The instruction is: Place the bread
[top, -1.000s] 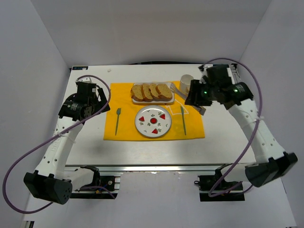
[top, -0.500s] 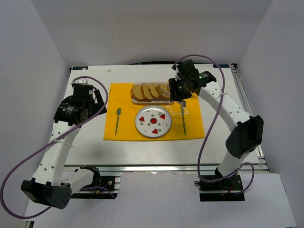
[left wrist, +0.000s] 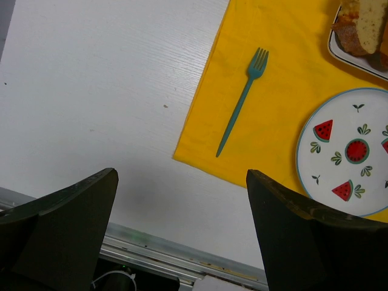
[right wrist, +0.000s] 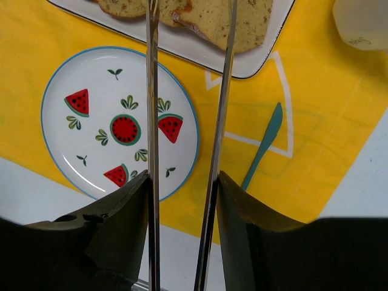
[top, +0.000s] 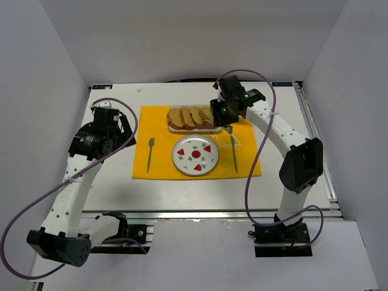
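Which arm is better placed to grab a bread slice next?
Right. The right gripper holds tongs that extend over the bread on the tray. The left gripper hangs open over the table, beyond the fork from the tray.

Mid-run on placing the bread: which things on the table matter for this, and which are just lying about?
In play: right gripper holding the tongs; the bread on the white tray; the round plate, the likely target.

Lying about: fork, knife, cup, yellow mat; left gripper, open and idle.
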Available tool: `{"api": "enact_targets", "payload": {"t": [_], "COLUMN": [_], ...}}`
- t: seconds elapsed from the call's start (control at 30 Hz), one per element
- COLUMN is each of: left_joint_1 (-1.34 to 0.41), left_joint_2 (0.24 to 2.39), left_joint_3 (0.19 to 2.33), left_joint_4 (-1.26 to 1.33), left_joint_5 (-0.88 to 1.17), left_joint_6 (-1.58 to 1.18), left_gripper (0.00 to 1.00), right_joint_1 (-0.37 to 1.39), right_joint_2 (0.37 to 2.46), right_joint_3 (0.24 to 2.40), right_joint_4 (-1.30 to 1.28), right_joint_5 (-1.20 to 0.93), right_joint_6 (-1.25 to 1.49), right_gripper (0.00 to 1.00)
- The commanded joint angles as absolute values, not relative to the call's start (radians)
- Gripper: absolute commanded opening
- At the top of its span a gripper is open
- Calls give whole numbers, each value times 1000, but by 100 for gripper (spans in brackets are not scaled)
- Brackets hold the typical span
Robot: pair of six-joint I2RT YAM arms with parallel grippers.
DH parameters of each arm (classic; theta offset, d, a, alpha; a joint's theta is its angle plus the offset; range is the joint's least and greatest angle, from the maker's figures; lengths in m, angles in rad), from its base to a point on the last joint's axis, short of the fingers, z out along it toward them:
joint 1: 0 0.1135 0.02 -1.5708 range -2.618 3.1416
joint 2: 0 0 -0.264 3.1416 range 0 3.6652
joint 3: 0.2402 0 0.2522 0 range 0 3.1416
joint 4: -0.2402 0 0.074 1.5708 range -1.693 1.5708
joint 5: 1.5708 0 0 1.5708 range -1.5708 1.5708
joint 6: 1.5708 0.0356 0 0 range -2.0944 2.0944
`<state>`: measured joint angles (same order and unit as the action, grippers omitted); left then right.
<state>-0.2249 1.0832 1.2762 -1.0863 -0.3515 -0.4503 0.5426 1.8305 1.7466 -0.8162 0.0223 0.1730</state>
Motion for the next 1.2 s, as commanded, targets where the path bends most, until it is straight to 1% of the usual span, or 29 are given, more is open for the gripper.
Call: {"api": "enact_targets", "payload": {"t": [0.0,0.1,0.27,0.33,0.43,0.47,0.53,0.6,0.63,0.7,0.73,0.83,1.17], "left_joint_1": [-227,-227,-227,-227,-227,-227,-227,-227,-227,-227,-227,-227,-227], "left_joint_2": [1057,1055,1051,1048,1042,1039,1035,1035,1034,1034,1034,1034,1034], "left_joint_3": [1270,1264,1259,1256,1252,1250,1246,1244,1241,1241,1243,1243,1247], "left_joint_4": [-1092,-1092,-1097,-1098,-1101,-1101,-1101,-1103,-1103,-1103,-1103,-1103,-1097], "left_joint_5": [-365,-365,-367,-370,-374,-374,-376,-377,-377,-377,-377,-377,-374], "left_joint_6": [-456,-454,-453,-453,-453,-451,-453,-451,-449,-451,-449,-446,-442], "left_gripper": [98,98,98,98,98,98,98,98,98,98,98,98,98], "right_joint_1": [541,541,541,541,541,541,541,541,541,541,541,540,531], "right_joint_2": [1836,1859,1879,1888,1898,1899,1901,1899,1899,1896,1894,1882,1833], "right_joint_3": [1787,1784,1773,1772,1770,1770,1770,1769,1770,1775,1779,1799,1899], "right_joint_4": [-769,-765,-758,-758,-761,-762,-765,-765,-765,-772,-773,-784,-864], "right_joint_5": [15,12,15,17,15,15,9,9,9,9,9,15,81], "right_joint_6": [155,152,149,147,144,143,143,144,147,152,155,164,158], "right_gripper": [50,49,44,43,39,34,30,23,17,12,6,0,0]}}
